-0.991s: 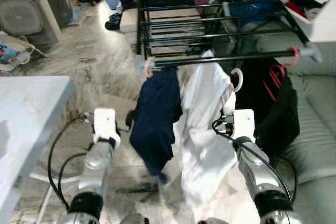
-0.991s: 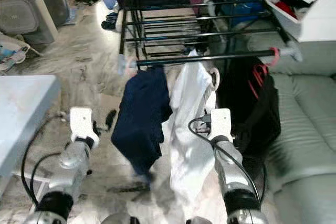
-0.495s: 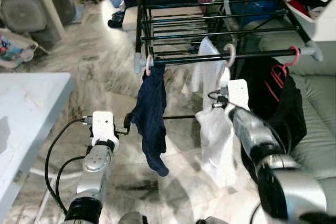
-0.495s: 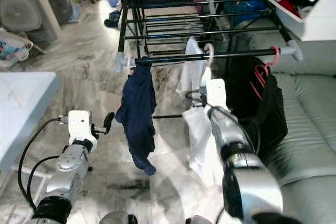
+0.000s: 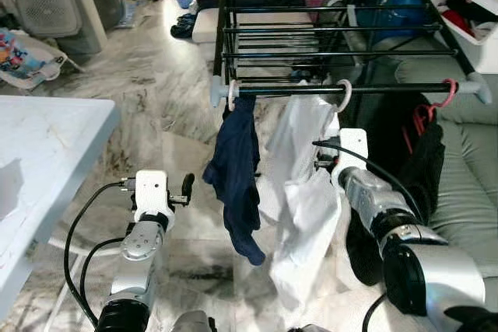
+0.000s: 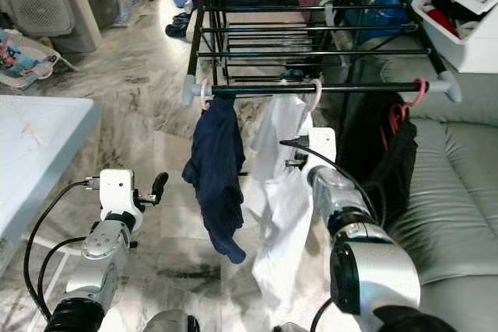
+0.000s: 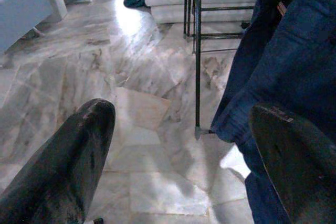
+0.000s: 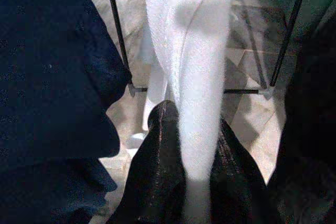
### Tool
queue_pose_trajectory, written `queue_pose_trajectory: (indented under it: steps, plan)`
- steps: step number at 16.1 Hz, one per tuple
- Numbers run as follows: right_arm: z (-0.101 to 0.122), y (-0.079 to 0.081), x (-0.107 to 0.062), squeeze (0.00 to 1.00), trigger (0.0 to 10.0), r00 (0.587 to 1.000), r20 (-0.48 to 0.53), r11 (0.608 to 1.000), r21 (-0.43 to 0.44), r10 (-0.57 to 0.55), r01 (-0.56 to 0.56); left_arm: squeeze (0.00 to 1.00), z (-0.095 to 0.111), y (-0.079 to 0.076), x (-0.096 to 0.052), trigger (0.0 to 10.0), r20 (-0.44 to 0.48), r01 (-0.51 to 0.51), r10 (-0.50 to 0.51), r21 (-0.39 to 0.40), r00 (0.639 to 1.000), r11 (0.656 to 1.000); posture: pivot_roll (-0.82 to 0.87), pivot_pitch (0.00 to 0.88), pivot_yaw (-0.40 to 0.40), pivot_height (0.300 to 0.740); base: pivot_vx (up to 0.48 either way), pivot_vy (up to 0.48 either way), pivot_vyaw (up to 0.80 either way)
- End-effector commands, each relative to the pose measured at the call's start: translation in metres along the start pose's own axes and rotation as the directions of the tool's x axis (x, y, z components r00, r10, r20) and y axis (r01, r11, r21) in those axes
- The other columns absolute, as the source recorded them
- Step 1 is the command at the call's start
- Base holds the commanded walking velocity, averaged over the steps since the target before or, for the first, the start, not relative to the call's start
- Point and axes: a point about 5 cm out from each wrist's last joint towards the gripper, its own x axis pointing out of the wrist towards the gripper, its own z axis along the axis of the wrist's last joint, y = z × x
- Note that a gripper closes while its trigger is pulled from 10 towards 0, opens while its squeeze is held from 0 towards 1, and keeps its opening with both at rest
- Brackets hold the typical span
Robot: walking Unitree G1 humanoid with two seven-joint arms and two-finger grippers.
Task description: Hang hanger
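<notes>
A white hanger hook (image 5: 343,96) sits over the front rail (image 5: 389,87) of the black drying rack (image 5: 311,30), and a white garment (image 5: 299,192) hangs from it. My right gripper (image 8: 195,129) is shut on this white cloth, low under the rail, with the cloth running between both fingers (image 8: 152,171). Left of it a navy garment (image 5: 237,176) hangs from a pale hanger (image 5: 231,96). My left gripper (image 7: 181,111) is open and holds nothing, close beside the navy cloth (image 7: 283,51).
A black garment (image 5: 412,169) on a red hanger (image 5: 447,91) hangs at the rail's right end, over a grey sofa (image 5: 467,184). A white table (image 5: 39,153) is at my left, a laundry hamper (image 5: 58,9) beyond it. Marble floor (image 5: 156,99) lies before the rack.
The hanger hook has risen from below the rail onto it. My right arm then moved a little at the same height, still holding the white cloth. The left arm stayed low.
</notes>
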Motion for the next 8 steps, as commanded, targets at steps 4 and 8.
queue_pose_trajectory:
  steps: [4, 8]
  plan:
    - [0.001, -0.01, -0.004, 1.0, 10.0, 0.995, 0.095, 1.0, -0.005, -0.03, 0.031, 0.0, 0.004, -0.004, 0.008, 10.0, -0.006, 0.015, -0.015, -0.002, 1.0, 1.0, 0.05, 0.0, 0.016, 0.74, 0.0, 0.0, 0.0]
    - [0.02, -0.012, -0.011, 1.0, 10.0, 0.965, 0.257, 0.997, -0.049, -0.045, 0.06, 0.0, 0.008, -0.006, 0.015, 10.0, -0.003, 0.029, -0.029, 0.002, 1.0, 1.0, 0.02, 0.0, 0.04, 0.74, 0.0, 0.0, 0.0]
